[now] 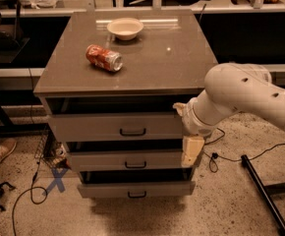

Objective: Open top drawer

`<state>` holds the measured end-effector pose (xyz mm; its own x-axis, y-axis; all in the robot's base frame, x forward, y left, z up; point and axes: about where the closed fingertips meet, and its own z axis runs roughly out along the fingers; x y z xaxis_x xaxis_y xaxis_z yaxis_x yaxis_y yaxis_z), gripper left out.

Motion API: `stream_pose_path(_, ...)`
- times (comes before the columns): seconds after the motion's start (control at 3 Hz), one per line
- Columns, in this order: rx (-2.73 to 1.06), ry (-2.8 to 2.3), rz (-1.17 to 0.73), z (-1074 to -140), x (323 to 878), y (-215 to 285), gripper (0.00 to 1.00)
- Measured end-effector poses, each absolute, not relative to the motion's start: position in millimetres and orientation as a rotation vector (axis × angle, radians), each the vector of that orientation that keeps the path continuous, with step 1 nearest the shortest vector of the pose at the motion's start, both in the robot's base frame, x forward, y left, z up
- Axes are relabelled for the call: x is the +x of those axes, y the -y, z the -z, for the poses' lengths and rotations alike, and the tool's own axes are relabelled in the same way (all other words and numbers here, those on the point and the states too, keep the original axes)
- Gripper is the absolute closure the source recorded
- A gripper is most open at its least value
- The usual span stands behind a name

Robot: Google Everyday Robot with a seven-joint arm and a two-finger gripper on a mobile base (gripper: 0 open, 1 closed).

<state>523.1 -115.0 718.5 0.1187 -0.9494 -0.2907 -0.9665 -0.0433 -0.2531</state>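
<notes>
Three ajar drawers [128, 160], insides dark; pincer [190, 154] beside top drawer [98, 128], right end.

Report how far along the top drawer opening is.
Done: little; the top drawer shows only a dark gap under the tabletop. In hand: the pincer hangs at the right end of the drawer fronts, off the black handle. Left: reach that handle, grip it, pull the drawer out.
</notes>
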Motion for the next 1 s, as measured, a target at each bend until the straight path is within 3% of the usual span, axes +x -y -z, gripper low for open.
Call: stream_pose_path(1.0, -2.012, -1.874, -0.164, -671, 578, 76, 0.0)
